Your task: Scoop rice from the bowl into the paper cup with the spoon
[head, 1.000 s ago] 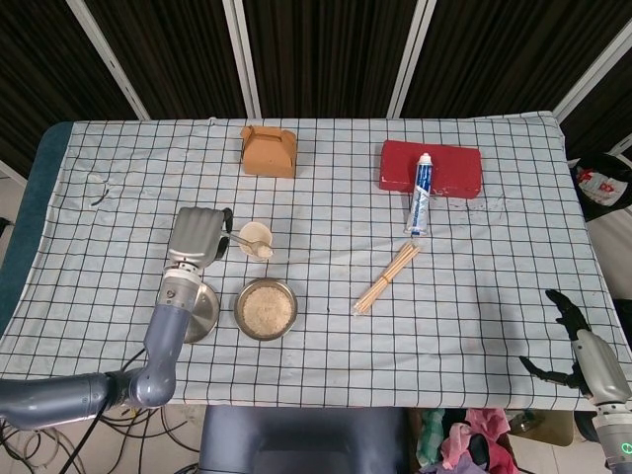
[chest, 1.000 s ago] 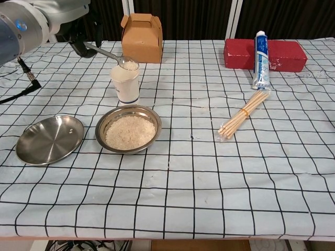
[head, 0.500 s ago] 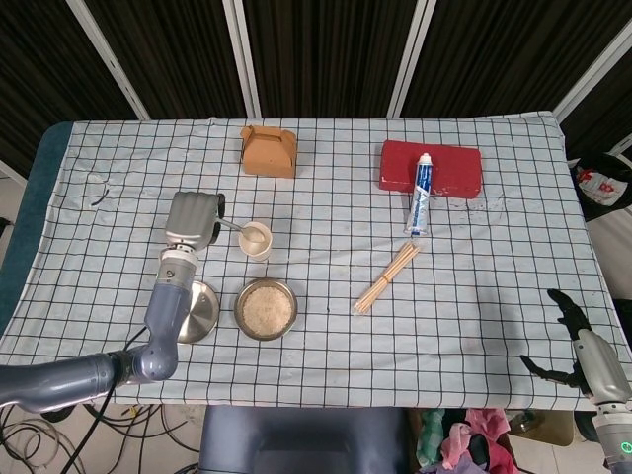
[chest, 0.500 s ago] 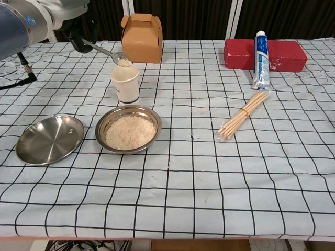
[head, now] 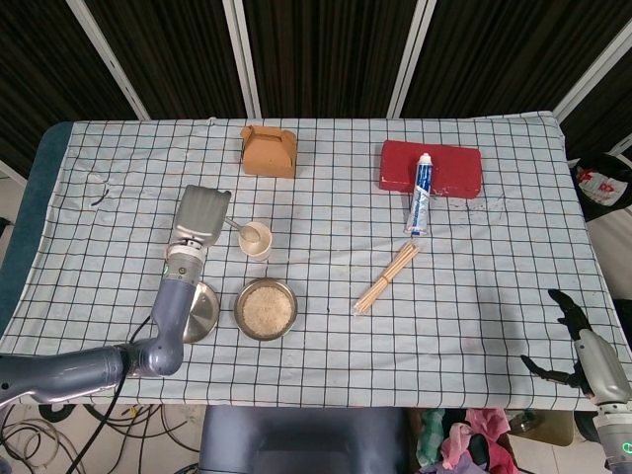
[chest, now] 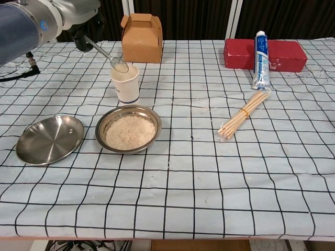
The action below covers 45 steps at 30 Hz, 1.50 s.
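One spoon (chest: 107,54) in left hand (head: 200,214) fingers, tip over paper cup (chest: 125,83)

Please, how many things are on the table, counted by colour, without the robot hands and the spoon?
Silver metal: 2, the bowl of rice and the plate
White: 2, the paper cup and the toothpaste tube
Brown: 1, the cardboard box
Red: 1, the red block
Pale wood: 1, the stick bundle
Total: 7

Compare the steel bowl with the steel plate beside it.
The steel bowl is deep-walled and holds rice; the steel plate is shallow and holds nothing. The bowl sits directly in front of the paper cup, while the plate lies further left. Both are round, shiny metal, resting flat on the checked cloth.
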Available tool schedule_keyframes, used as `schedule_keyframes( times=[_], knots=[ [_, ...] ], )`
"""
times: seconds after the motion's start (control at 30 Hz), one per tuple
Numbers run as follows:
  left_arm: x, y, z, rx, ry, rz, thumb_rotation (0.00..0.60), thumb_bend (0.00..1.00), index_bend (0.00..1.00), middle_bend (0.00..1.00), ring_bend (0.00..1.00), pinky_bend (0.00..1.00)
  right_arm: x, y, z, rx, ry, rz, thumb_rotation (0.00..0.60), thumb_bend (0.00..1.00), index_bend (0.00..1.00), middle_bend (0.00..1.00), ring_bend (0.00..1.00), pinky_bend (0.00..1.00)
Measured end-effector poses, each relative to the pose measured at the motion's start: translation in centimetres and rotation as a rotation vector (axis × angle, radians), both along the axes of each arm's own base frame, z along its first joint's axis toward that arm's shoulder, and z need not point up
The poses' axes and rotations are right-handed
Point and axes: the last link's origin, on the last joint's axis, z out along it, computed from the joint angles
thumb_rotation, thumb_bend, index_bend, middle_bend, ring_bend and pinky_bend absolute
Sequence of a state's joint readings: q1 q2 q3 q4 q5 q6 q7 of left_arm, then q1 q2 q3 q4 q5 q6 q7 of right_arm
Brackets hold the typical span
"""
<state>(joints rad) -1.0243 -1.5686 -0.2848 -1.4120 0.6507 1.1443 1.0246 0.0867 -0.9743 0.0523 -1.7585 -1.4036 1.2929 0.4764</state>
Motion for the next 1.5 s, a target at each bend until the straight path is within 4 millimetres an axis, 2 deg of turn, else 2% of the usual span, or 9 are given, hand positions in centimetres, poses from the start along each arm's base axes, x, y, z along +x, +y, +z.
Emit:
schedule_keyframes(
  times=[0.4, 0.57, 0.87, 1.27, 1.5],
  knots=[
    [2.0, -0.5, -1.3, 0.008, 0.265, -0.167, 0.6, 0.5, 0.78, 1.0, 1.0, 1.0, 0.0, 0.0, 0.1, -0.003, -0.019, -0.003, 0.6, 0.17, 0.0, 0.0, 0.0, 0.18],
    [2.7, -0.8, -1.4, 0.025, 0.481, -0.321, 0.6, 0.5, 0.78, 1.0, 1.0, 1.0, 0.1, 0.0, 0.1, -0.002, -0.023, -0.003, 0.6, 0.17, 0.0, 0.0, 0.0, 0.18],
    [4.0, -1.4, -1.0, 0.079, 0.744, -0.595, 0.6, 0.5, 0.78, 1.0, 1.0, 1.0, 0.1, 0.0, 0.1, -0.006, -0.036, -0.003, 0.6, 0.17, 0.0, 0.0, 0.0, 0.18],
    [3.3, -1.9, -0.5, 0.093, 0.78, -0.609, 0.6, 0.5, 0.78, 1.0, 1.0, 1.0, 0.2, 0.1, 0.1, -0.007, -0.041, 0.001, 0.6, 0.17, 0.0, 0.0, 0.0, 0.18],
    [3.4, -2.3, -0.3, 0.102, 0.688, -0.553, 0.6, 0.5, 0.78, 1.0, 1.0, 1.0, 0.2, 0.1, 0.2, -0.012, -0.043, 0.001, 0.6, 0.17, 0.0, 0.0, 0.0, 0.18]
  ],
)
